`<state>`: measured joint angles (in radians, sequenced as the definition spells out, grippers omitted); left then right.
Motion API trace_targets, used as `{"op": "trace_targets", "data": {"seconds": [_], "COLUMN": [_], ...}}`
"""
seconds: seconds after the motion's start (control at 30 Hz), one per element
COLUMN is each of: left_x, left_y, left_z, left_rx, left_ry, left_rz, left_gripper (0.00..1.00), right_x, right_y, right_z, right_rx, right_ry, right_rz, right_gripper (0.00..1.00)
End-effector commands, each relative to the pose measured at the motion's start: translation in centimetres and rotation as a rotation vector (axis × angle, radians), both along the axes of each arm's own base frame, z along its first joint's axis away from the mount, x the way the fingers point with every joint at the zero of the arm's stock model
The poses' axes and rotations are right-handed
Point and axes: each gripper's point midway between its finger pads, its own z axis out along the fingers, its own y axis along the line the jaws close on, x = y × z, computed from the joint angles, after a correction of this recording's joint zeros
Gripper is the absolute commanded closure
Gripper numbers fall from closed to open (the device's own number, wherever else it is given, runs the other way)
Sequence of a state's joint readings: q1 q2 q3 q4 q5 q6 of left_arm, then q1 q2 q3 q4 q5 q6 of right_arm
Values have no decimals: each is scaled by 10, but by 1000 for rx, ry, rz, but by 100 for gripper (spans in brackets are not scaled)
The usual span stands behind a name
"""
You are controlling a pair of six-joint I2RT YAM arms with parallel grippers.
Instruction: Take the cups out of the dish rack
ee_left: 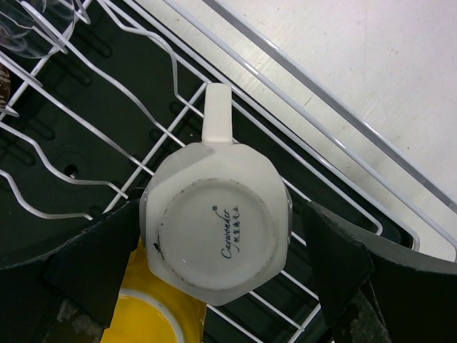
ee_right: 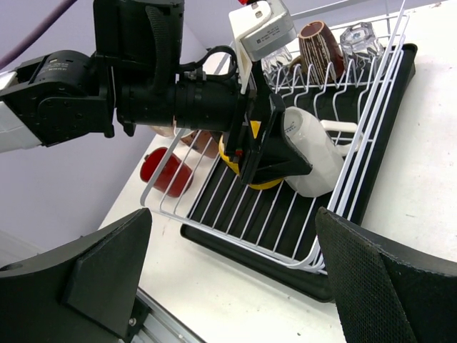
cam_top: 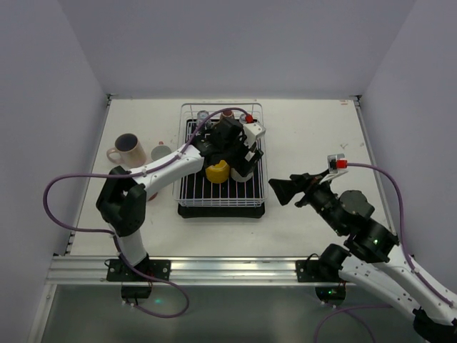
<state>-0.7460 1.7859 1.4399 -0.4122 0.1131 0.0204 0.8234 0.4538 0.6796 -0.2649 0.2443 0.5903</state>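
The white-wire dish rack (cam_top: 221,204) on its black tray stands mid-table. My left gripper (cam_top: 241,170) is inside it, open, with its jaws on either side of an upturned white mug (ee_left: 218,239). The left finger touches the mug and the right finger (ee_left: 335,257) stands a little off it. A yellow cup (ee_left: 153,321) lies against the mug. A brown cup (ee_right: 319,43) and a clear glass (ee_right: 357,36) sit at the rack's far end. My right gripper (cam_top: 280,191) is open and empty, just right of the rack's front corner.
A beige mug with a dark inside (cam_top: 127,148) and a small pale cup (cam_top: 161,151) stand on the table left of the rack. A red cup (ee_right: 164,171) lies on the table by the rack's left side, under the left arm.
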Motion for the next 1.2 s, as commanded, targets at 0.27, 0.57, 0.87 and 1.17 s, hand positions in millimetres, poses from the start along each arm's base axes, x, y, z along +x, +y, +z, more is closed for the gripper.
{"op": "trace_targets", "data": {"seconds": [0.27, 0.57, 0.87, 1.17], "left_x": [7, 11, -5, -61], "left_y": [-2, -3, 14, 25], "left_z": [9, 88, 183, 258], "left_rx": [-42, -191, -457, -826], "left_ry": [-31, -169, -244, -240], "left_rz": [-13, 3, 72, 36], "left_gripper": [48, 93, 100, 100], "right_x": [9, 9, -9, -17], "right_y": [-1, 8, 24, 42], "right_z": [0, 13, 56, 64], "right_rx": [-12, 22, 235, 384], "right_ry": [-2, -8, -96, -122], "right_rz": [-37, -8, 119, 219], "right_gripper": [1, 1, 1, 1]}}
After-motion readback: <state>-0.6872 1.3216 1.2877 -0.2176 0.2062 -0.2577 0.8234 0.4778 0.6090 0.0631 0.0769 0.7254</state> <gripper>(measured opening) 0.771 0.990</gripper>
